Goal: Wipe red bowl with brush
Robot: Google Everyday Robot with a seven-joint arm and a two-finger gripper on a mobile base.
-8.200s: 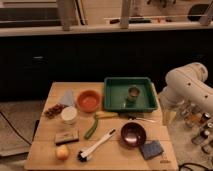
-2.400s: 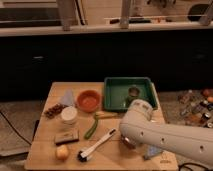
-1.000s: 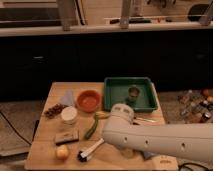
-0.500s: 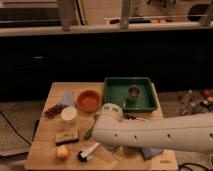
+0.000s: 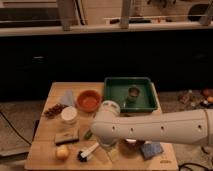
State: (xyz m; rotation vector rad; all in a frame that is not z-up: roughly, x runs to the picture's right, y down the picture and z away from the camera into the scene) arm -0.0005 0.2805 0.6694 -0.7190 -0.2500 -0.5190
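Note:
The red bowl (image 5: 89, 100) stands on the wooden table (image 5: 47, 155), left of the green tray. The brush (image 5: 88, 151) lies at the front of the table. Its dark head points to the front left, and only the lower part of its white handle shows. My white arm (image 5: 155, 131) reaches in from the right and lies across the table's front. The gripper (image 5: 111, 148) hangs at its left end, low over the table just right of the brush handle. It is well in front of the red bowl.
A green tray (image 5: 116, 102) with a small can (image 5: 133, 93) stands at the back right. A white cup (image 5: 69, 115), a dark block (image 5: 66, 136), a yellow fruit (image 5: 62, 152), brown bits (image 5: 54, 109), a green vegetable (image 5: 88, 134) and a blue sponge (image 5: 151, 149) lie around.
My arm has swung from the right side leftward and down across the table's front. It now hides the dark bowl and the upper brush handle. The objects have not moved.

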